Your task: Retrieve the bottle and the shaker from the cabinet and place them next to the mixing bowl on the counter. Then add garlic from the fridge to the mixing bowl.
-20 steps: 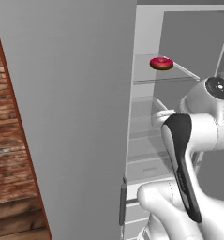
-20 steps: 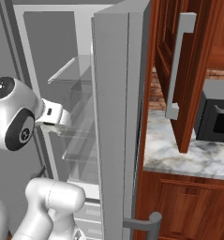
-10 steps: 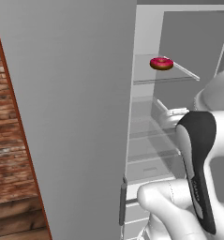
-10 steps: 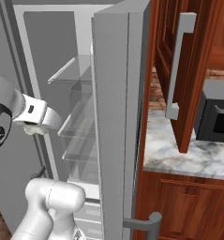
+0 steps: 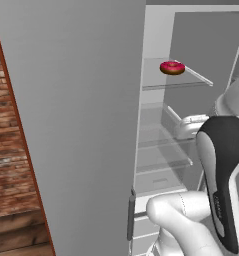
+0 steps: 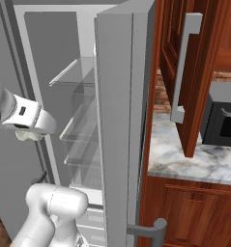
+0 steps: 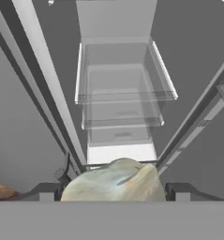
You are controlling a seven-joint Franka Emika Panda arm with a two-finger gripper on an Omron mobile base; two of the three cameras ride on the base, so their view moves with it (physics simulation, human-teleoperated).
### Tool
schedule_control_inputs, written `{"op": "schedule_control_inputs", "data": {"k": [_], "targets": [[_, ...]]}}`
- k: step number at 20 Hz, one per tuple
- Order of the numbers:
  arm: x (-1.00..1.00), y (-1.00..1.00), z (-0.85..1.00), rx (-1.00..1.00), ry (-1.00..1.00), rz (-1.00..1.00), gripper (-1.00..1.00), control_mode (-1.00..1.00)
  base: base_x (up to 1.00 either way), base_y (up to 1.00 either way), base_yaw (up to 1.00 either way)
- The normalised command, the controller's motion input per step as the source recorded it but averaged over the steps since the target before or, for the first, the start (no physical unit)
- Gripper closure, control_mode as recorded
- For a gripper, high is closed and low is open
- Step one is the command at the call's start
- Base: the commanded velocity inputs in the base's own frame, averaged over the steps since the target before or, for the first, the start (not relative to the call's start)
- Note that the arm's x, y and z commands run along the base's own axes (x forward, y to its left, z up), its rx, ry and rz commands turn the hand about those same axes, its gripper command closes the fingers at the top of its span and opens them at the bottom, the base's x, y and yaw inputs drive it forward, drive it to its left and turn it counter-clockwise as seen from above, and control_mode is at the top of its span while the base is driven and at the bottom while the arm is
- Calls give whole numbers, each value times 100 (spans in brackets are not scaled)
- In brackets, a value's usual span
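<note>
Pale, papery garlic (image 7: 114, 182) sits clamped between the pincer's (image 7: 114, 192) widely spread dark fingers (image 7: 43, 191), in front of the open fridge. Beyond it, glass shelves (image 7: 125, 96) step back into a grey interior with free room. Farther up, a pink doughnut (image 5: 172, 67) rests on the top shelf (image 5: 173, 80). The marble tabletop (image 6: 199, 161) lies right of the fridge door (image 6: 122, 125).
</note>
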Motion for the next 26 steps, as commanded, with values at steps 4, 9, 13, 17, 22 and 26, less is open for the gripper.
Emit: {"op": "schedule_control_inputs", "data": {"k": [4, 9, 13, 17, 22, 26], "targets": [[0, 0, 0, 0, 0, 0, 100, 100, -51, 12, 0], [0, 0, 0, 0, 0, 0, 100, 100, -95, 75, -16], [0, 0, 0, 0, 0, 0, 100, 100, -63, 100, -42], [0, 0, 0, 0, 0, 0, 100, 100, -47, 54, -78], [0, 0, 0, 0, 0, 0, 100, 100, -48, 6, -97], [0, 0, 0, 0, 0, 0, 100, 100, -47, 7, -97]]}}
